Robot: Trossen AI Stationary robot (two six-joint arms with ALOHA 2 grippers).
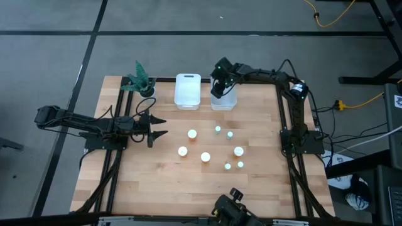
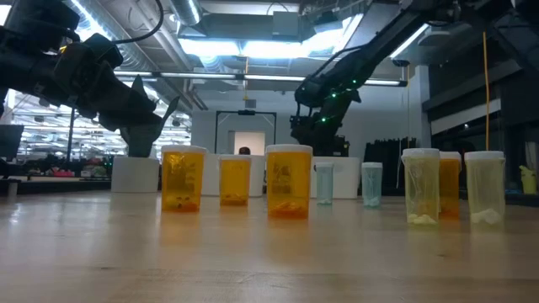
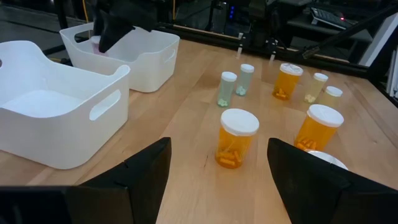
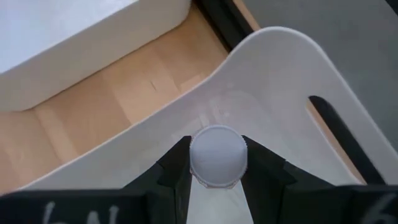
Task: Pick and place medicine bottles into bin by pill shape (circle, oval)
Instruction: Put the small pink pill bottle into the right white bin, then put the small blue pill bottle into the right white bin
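High overhead; low table-level; wrists close; bottles [image 1: 205,157] shared.

In the high view you find two bins side by side at the table's [image 1: 163,182] top edge, the left bin [image 1: 188,91] just beside the right bin [image 1: 224,99]. A potted plant [image 1: 141,80] stands at the upper left corner. The right gripper [image 1: 218,88] hangs over the right bin, its fingers closed on a bottle [image 4: 217,156] above that bin's floor. Eight medicine bottles [image 1: 205,157] are scattered mid-frame, below the bins. The left gripper [image 1: 157,125] sits left of them, fingers spread.
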